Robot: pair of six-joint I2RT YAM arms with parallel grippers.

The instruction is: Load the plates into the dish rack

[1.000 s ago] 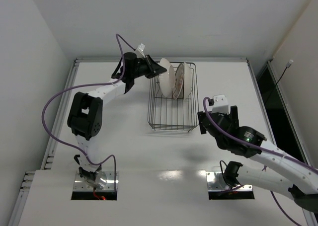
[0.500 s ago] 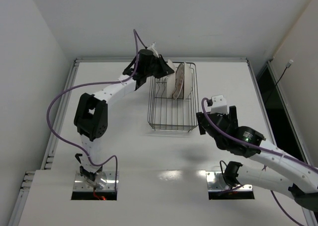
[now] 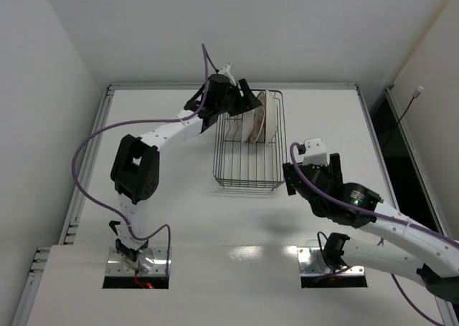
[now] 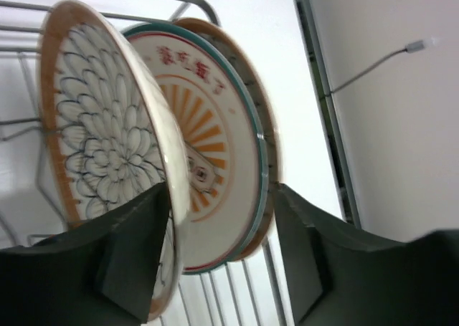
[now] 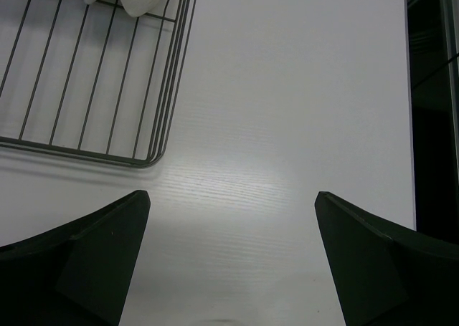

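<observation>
Three plates stand on edge in the far end of the black wire dish rack (image 3: 244,185). In the left wrist view the petal-patterned plate (image 4: 100,140) is nearest, a sunburst plate (image 4: 215,147) with a teal rim is behind it, and the orange rim of a third plate (image 4: 271,143) shows at the back. My left gripper (image 4: 221,191) is open, its fingers (image 4: 125,258) straddling the plates' lower edges. From above it (image 3: 244,102) hangs at the rack's far left corner. My right gripper (image 5: 233,197) is open over bare table, right of the rack's near corner (image 5: 147,157).
The rack's near part holds only wires (image 3: 247,165). A dark gap (image 3: 387,129) runs along the table's right edge, and a raised rail (image 3: 107,100) borders the left and far sides. The arm bases (image 3: 136,258) sit at the near edge.
My left arm swung right with the petal plate, stood it in the rack beside the other two, and its jaws have parted. The right arm stayed still.
</observation>
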